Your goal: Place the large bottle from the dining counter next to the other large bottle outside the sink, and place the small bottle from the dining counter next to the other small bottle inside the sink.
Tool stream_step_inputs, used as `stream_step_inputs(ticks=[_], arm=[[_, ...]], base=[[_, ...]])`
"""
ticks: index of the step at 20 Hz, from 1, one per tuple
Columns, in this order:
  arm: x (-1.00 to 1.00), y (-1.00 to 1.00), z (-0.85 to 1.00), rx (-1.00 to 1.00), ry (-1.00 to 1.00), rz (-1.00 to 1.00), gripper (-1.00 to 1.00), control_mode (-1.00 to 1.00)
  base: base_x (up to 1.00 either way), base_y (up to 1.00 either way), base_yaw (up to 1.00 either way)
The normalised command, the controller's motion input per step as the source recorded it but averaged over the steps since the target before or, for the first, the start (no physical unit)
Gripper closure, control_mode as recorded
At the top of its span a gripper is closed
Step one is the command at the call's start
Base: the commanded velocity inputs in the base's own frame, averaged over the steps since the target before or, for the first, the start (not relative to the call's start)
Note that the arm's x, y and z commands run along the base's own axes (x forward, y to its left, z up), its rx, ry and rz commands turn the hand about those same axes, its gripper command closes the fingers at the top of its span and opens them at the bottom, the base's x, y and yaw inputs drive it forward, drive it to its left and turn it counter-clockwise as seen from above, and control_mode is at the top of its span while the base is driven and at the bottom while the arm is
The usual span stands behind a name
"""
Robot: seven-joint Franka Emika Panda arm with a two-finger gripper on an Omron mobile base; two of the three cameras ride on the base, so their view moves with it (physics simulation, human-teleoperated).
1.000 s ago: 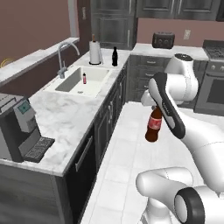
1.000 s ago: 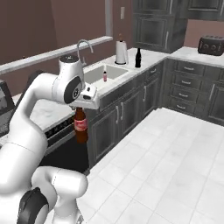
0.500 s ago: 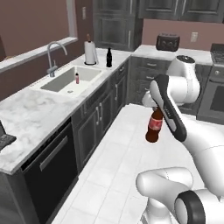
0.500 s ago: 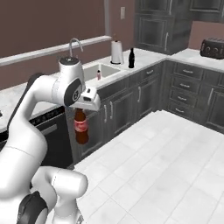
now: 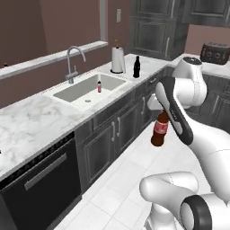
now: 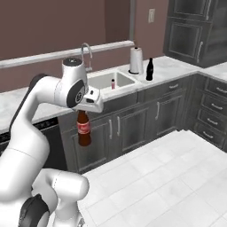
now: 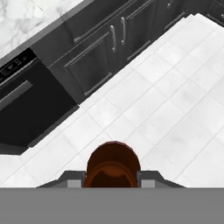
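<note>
Pincer (image 6: 82, 111) clamping on the neck of the brown bottle (image 6: 83, 129), fingers (image 7: 148, 176) pressing in from either side. Bottle hanging upright, red label band facing outward, over the white tiled floor (image 6: 168, 177) in front of the dark cabinets (image 6: 133, 128); also seen at (image 5: 160, 130), and from above as a round brown top at (image 7: 113, 166). Not touching the tabletop (image 5: 31, 121).

Sitting sunk in the tabletop by the back edge: white sink (image 5: 76, 95), curved steel tap (image 5: 72, 63) rising behind it. Standing inside the basin toward its far end: small pink-red bottle (image 5: 99, 86), also at (image 6: 112, 84). Standing outside the sink, on the tabletop just beyond the basin's far end: near-black bottle (image 5: 136, 67), also at (image 6: 150, 69), just beside a paper towel roll (image 5: 117, 59). Resting on the farther tabletop at the right: dark toaster (image 5: 214, 52). Showing under the near stretch of tabletop: black dishwasher front (image 5: 42, 184).
</note>
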Motion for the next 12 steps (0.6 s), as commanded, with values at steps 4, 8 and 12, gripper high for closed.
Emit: stream_step_inputs(ticks=[4,8,12], arm=[[0.0,0.0,0.0,0.0,0.0,0.0,1.0,1.0],[0.0,0.0,0.0,0.0,0.0,0.0,1.0,1.0],[0.0,0.0,0.0,0.0,0.0,0.0,1.0,1.0]], base=[[0.58,-0.76,0.38],[0.34,-0.96,0.27],[0.32,-1.0,0.26]])
